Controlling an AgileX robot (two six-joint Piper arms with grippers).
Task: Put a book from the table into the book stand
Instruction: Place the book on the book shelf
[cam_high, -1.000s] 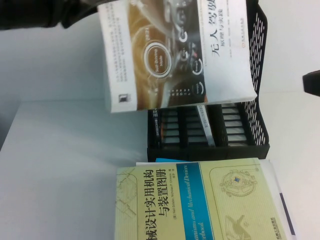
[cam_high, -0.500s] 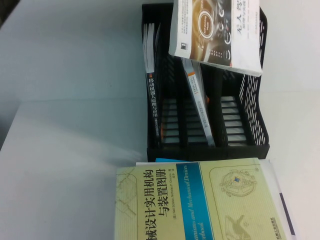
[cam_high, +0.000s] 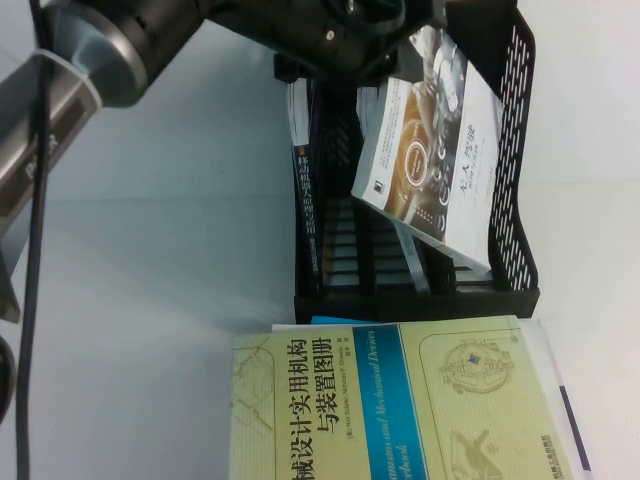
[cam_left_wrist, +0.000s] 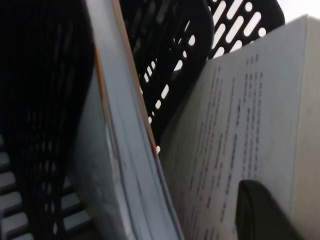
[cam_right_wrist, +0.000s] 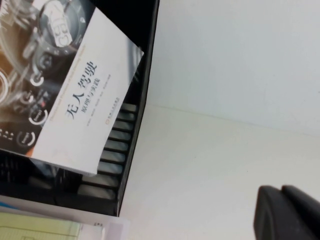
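The book (cam_high: 430, 160), white with a dark and orange dashboard picture, hangs tilted inside the right slot of the black book stand (cam_high: 510, 200). Its lower corner is near the slatted bottom. My left gripper (cam_high: 392, 52) reaches over the stand's top and is shut on the book's upper edge. In the left wrist view one of its fingers (cam_left_wrist: 265, 212) presses on the book's printed back cover (cam_left_wrist: 235, 125). My right gripper (cam_right_wrist: 287, 215) is shut and empty, over bare table to the right of the stand (cam_right_wrist: 134, 125). The book also shows there (cam_right_wrist: 75, 95).
A black-spined book (cam_high: 305, 190) stands in the left slot and a thin book (cam_high: 410, 262) leans in the middle slot. A pale yellow-green book with a blue band (cam_high: 400, 400) lies just in front of the stand. The white table (cam_high: 130, 300) lies to the left.
The book has dropped from above the stand down into the right slot and turned more upright. My left arm has come into view across the top.
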